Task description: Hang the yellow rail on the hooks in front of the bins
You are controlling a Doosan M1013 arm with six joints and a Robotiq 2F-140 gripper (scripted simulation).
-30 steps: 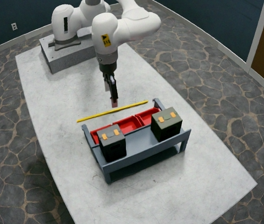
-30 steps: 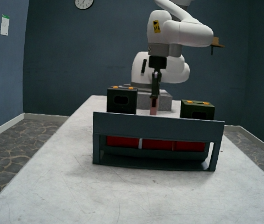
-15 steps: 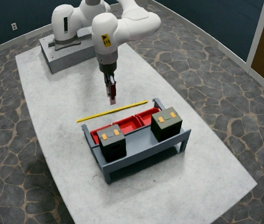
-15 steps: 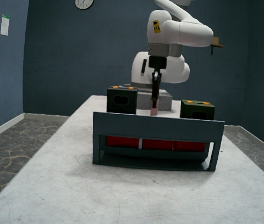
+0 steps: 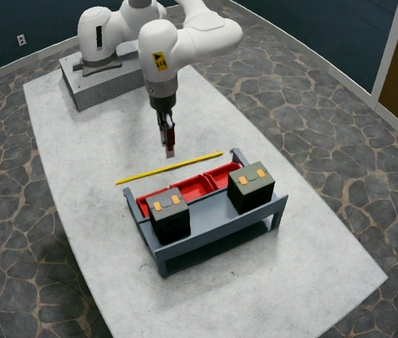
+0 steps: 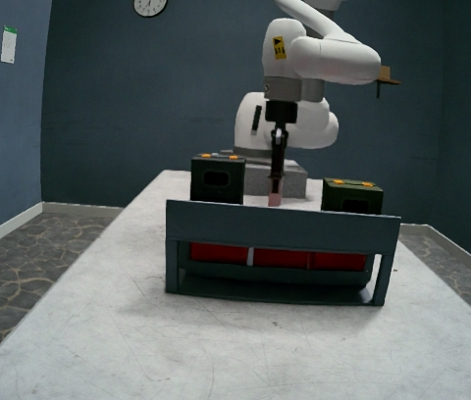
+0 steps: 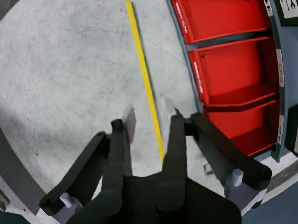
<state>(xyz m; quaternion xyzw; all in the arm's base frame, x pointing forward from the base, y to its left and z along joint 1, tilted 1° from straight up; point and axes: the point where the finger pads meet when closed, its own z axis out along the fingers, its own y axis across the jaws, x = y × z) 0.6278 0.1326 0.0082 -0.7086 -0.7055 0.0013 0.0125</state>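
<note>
The yellow rail (image 5: pixel 169 167) lies flat on the table, just behind the grey rack (image 5: pixel 206 211) and its red bins (image 5: pixel 195 187). My gripper (image 5: pixel 170 154) points straight down and hangs a little above the middle of the rail. Its fingers are narrowed but still apart, with nothing between them. In the wrist view the rail (image 7: pixel 147 79) runs along the bins (image 7: pixel 229 63) and passes under the gap between my fingertips. In the exterior view the gripper (image 6: pixel 274 198) shows behind the rack and the rail is hidden. I cannot make out the hooks clearly.
Two dark green boxes (image 5: pixel 168 215) (image 5: pixel 250 186) stand on the rack's upper shelf. The rack's back panel (image 6: pixel 283 227) faces the exterior view. The robot's grey pedestal (image 5: pixel 98 80) is at the far end of the table.
</note>
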